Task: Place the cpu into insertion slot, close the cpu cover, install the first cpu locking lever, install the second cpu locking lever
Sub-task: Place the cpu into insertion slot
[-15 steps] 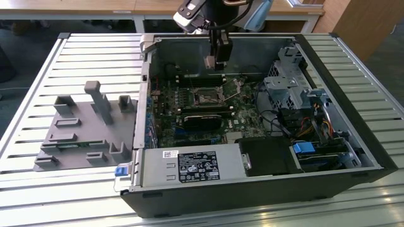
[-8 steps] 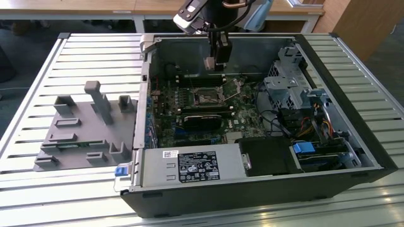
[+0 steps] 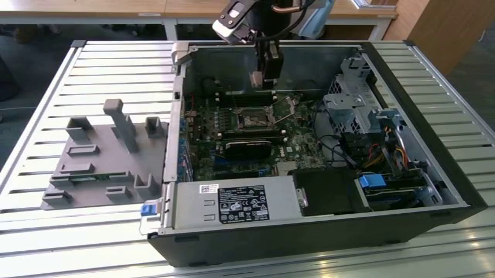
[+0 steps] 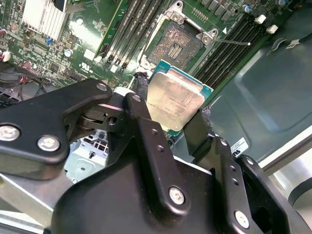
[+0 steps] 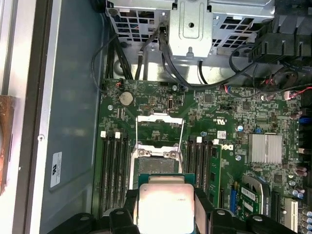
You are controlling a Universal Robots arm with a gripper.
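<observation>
Fingers (image 4: 196, 130) tight on the cpu (image 4: 174, 100)

The pincer (image 4: 170, 105) covers two edges of the cpu (image 4: 178, 92) (second wrist view).

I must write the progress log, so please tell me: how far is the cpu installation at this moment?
Done: nothing seated yet; the insertion slot is empty. In hand: the gripper holds the cpu by its edges, clear of the slot. Left: seating the cpu, closing the cpu cover, which stands open, and both locking steps.
</observation>
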